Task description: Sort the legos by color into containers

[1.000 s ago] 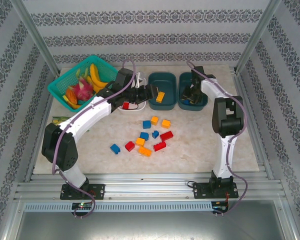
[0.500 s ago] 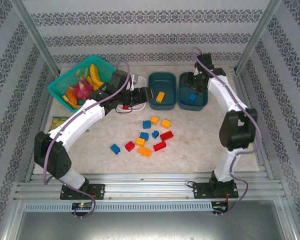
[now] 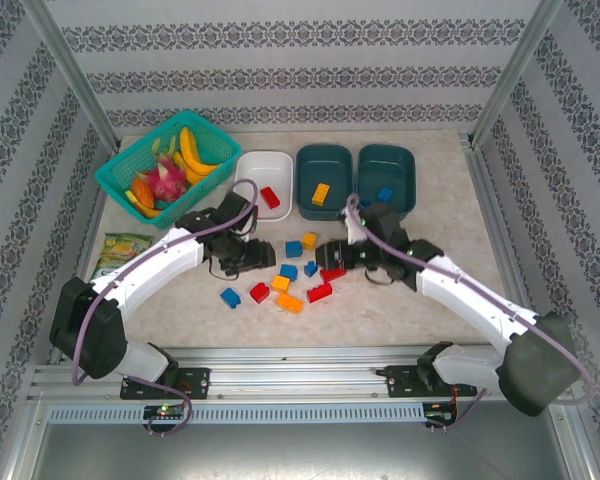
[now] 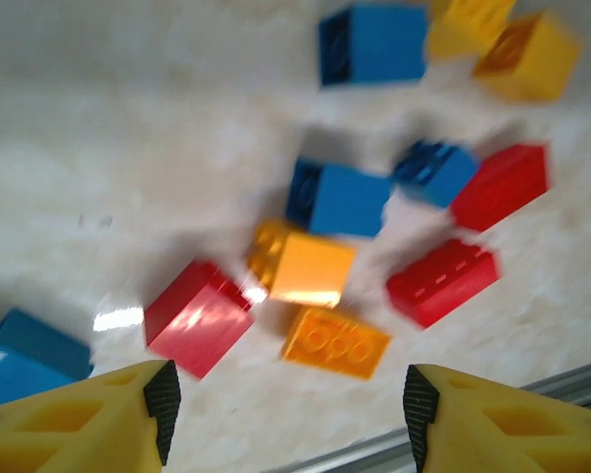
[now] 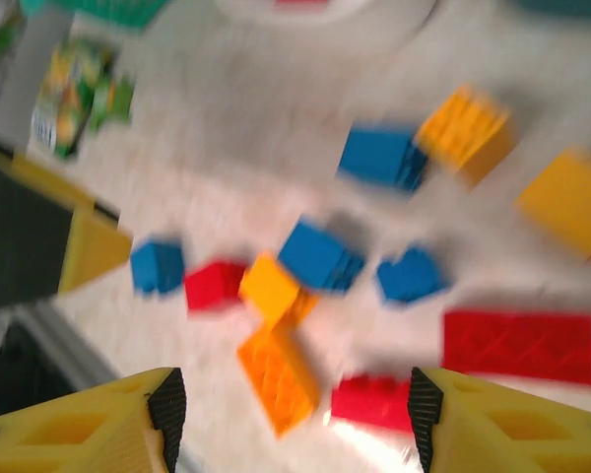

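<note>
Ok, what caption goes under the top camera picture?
Both open, the left gripper and right gripper reach toward loose legos; tubs wait behind.

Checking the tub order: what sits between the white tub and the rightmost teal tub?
The other teal tub, holding one orange brick, in the top view.

left gripper [image 3: 250, 256]: drawn back from the white tub [image 3: 248, 165] to sit low over the loose bricks [image 3: 288, 271], jaws apart
right gripper [image 3: 332, 254]: swung from the right teal tub [image 3: 408, 160] to the same pile, jaws wider
white tub: uncovered — red brick [image 3: 269, 197] inside
right teal tub: uncovered — blue brick [image 3: 384, 194] inside
</note>
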Motion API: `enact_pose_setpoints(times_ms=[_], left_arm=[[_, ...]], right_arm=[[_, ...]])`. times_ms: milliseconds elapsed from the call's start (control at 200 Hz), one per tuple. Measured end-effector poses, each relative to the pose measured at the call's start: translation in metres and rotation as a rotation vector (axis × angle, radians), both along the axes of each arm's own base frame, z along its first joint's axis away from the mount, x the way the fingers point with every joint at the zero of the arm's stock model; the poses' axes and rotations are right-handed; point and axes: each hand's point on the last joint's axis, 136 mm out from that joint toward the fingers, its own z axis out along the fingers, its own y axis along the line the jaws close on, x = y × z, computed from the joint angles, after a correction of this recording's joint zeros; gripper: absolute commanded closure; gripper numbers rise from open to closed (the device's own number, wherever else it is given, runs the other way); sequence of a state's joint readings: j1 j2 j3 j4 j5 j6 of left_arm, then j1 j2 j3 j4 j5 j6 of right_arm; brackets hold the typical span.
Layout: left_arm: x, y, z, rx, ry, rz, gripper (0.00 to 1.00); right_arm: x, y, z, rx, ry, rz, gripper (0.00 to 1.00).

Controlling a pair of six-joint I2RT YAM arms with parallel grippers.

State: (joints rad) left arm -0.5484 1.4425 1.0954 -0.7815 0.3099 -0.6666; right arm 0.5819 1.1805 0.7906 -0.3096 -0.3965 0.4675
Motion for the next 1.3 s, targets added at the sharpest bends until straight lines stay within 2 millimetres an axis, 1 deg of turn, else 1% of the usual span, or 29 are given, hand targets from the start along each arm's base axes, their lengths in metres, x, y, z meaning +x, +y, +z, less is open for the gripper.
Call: enact_pose_setpoints(times_ms=[60, 135, 205, 265, 425, 615, 794, 899, 954, 1069, 1114, 1229, 1299], left_arm=[[-0.010, -0.005, -0.003, 0.029, 0.001, -0.079, 0.36], [-0.019, -0.009, -0.007, 0.085, -0.009, -0.190, 0.35], [-0.021, -0.008, -0.015, 0.137, -0.017, -0.276, 0.34], [-0.023, -0.002, -0.025, 0.188, -0.015, -0.337, 0.33], [-0.024, 0.007, -0.044, 0.268, -0.001, -0.443, 0.33], [-0.025, 0.009, -0.065, 0.310, 0.041, -0.511, 0.35], [-0.027, 0.011, -0.084, 0.334, 0.087, -0.547, 0.42], [-0.025, 0.011, -0.089, 0.345, 0.090, -0.561, 0.48], [-0.024, 0.010, -0.091, 0.345, 0.086, -0.566, 0.52], [-0.021, 0.009, -0.095, 0.347, 0.083, -0.567, 0.68], [-0.020, 0.008, -0.094, 0.346, 0.076, -0.569, 0.72], [-0.018, 0.008, -0.093, 0.347, 0.068, -0.564, 0.74], [-0.016, 0.011, -0.090, 0.364, 0.052, -0.553, 0.75]], right_arm=[[-0.020, 0.003, -0.010, 0.007, 0.025, 0.044, 0.36], [-0.033, 0.003, -0.015, 0.026, 0.038, 0.062, 0.35], [-0.037, 0.003, -0.012, 0.055, 0.028, 0.070, 0.31], [-0.040, 0.005, -0.006, 0.091, 0.005, 0.082, 0.29], [-0.050, 0.006, 0.006, 0.162, -0.041, 0.115, 0.23], [-0.056, 0.002, 0.016, 0.191, -0.077, 0.112, 0.22], [-0.054, 0.000, 0.018, 0.189, -0.087, 0.098, 0.22], [-0.052, 0.000, 0.016, 0.184, -0.088, 0.092, 0.22], [-0.052, -0.001, 0.015, 0.180, -0.085, 0.089, 0.22], [-0.051, 0.000, 0.010, 0.169, -0.070, 0.088, 0.22], [-0.051, 0.000, 0.008, 0.164, -0.065, 0.085, 0.23], [-0.050, -0.001, 0.005, 0.155, -0.058, 0.080, 0.23], [-0.049, -0.001, 0.007, 0.148, -0.058, 0.074, 0.24]])
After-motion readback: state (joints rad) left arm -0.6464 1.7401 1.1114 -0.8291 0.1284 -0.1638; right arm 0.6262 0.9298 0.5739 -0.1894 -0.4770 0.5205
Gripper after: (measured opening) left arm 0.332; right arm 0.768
